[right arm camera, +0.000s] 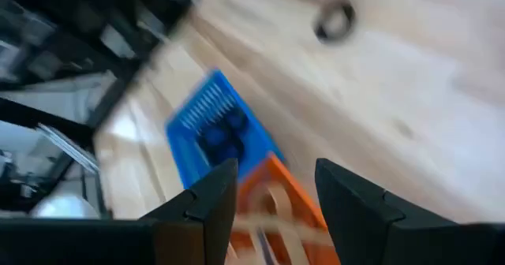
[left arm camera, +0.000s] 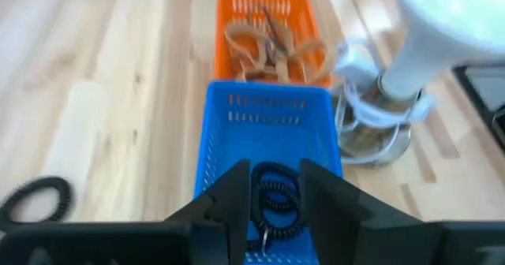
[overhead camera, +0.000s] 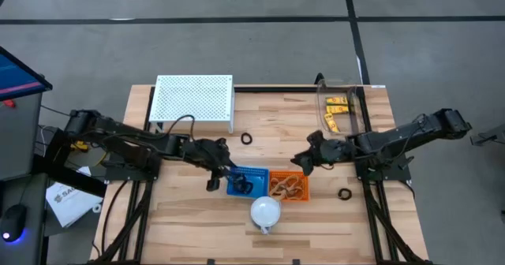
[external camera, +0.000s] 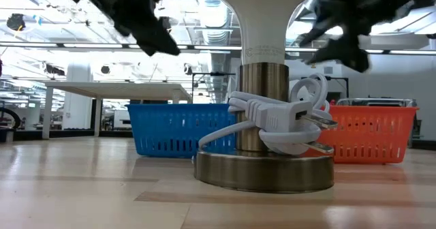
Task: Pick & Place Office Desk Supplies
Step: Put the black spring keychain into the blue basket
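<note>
A blue basket (overhead camera: 246,181) holds black coiled rings (left arm camera: 274,202). Beside it, an orange basket (overhead camera: 288,186) holds tan rubber bands (left arm camera: 268,44). One loose black ring (overhead camera: 247,139) lies on the table toward the far side, and another (overhead camera: 344,194) lies right of the orange basket. Yellow clips (overhead camera: 338,111) sit in a clear container (overhead camera: 353,99) at the far right. My left gripper (left arm camera: 272,174) hovers open above the blue basket's left end (overhead camera: 221,174). My right gripper (right arm camera: 272,170) is open above the table, just beyond the orange basket (overhead camera: 301,162).
A white dome lamp (overhead camera: 266,211) with a metal base (external camera: 262,171) and a wrapped white cord (external camera: 286,116) stands just in front of the two baskets. A white perforated stand (overhead camera: 193,99) sits at the far left. Bare wood lies left of the blue basket.
</note>
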{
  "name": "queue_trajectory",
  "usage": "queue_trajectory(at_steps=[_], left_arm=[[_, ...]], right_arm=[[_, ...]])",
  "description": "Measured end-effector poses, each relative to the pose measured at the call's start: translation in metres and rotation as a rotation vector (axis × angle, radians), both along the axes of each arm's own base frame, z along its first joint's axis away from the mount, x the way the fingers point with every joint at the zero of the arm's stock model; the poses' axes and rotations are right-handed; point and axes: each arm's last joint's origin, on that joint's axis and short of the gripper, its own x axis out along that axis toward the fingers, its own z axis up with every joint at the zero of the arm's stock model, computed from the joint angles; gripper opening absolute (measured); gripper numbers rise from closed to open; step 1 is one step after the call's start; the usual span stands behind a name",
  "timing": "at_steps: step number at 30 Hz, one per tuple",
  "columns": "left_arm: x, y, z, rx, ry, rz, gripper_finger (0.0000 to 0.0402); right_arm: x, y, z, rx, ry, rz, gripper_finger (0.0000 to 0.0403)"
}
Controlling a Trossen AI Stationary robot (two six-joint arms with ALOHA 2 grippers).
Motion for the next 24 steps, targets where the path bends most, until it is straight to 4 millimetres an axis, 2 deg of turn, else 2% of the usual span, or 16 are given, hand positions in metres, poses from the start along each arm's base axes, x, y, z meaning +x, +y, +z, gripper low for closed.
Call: queue_trajectory(at_steps=[5, 11, 16, 24], left_arm=[[-0.016, 0.003, 0.015, -0.007, -0.01, 0.027, 0.0104], [-0.031, 0.007, 0.033, 0.013, -0.071, 0.098, 0.0104], [-0.036, 0.009, 0.04, 0.03, -0.106, 0.123, 0.0104], [-0.036, 0.009, 0.039, 0.042, -0.103, 0.126, 0.0104]], right_arm=[[-0.022, 0.016, -0.018, 0.154, 0.231, -0.101, 0.0168], [-0.061, 0.039, -0.033, 0.356, 0.539, -0.282, 0.0156], [-0.081, 0.059, -0.036, 0.429, 0.601, -0.383, 0.0131], [-0.09, 0.077, -0.047, 0.419, 0.686, -0.392, 0.0114]])
